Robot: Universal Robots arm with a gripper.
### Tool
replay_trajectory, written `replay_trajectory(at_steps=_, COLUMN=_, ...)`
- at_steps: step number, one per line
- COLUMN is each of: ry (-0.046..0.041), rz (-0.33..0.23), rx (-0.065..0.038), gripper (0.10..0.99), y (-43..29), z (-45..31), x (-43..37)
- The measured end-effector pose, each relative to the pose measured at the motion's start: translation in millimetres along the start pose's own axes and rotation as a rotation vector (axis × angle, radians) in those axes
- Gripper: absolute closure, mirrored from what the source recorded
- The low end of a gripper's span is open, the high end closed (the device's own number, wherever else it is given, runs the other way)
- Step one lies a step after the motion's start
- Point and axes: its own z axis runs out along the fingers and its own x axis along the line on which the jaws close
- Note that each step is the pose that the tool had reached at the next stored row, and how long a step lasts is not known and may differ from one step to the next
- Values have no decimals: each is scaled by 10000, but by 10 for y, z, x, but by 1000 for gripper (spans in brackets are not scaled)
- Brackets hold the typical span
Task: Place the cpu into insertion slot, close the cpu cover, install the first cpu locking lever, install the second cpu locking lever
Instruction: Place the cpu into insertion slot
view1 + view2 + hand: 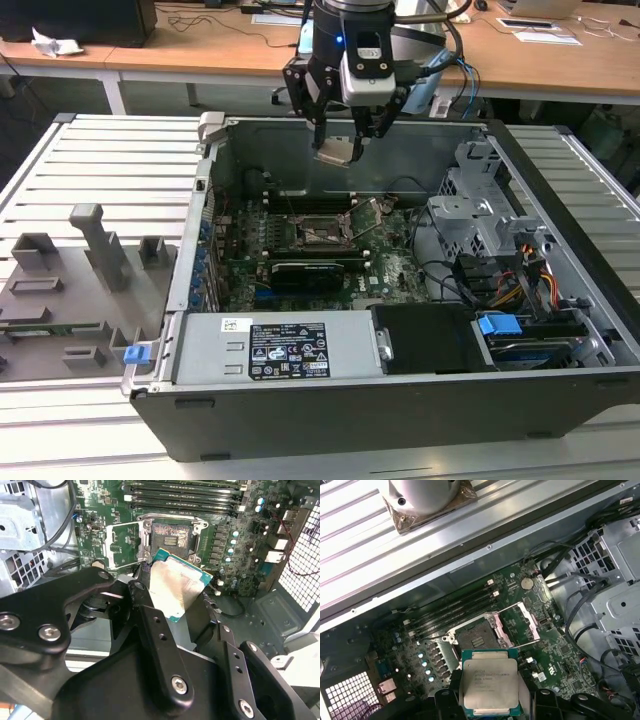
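The cpu (335,152) is gripped by its edges in the gripper (345,138), whose jaws are closed on it, at the upper centre of the exterior view. It is held tilted, well above the green motherboard (392,262). In the second wrist view its near edge is hidden by the black fingers (155,630). Farther down, the insertion slot (322,236) is seen uncovered, with the cpu cover (522,625) swung open beside it. The locking levers cannot be made out clearly.

Slatted table (100,160) bears 1 computer case (400,410), seemingly plastic grey fixtures (60,300).
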Motion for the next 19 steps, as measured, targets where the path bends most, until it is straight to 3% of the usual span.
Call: replay_trajectory(at_steps=19, ry=-100, rz=1117, rx=-21, gripper=561, y=0, z=0, x=0)
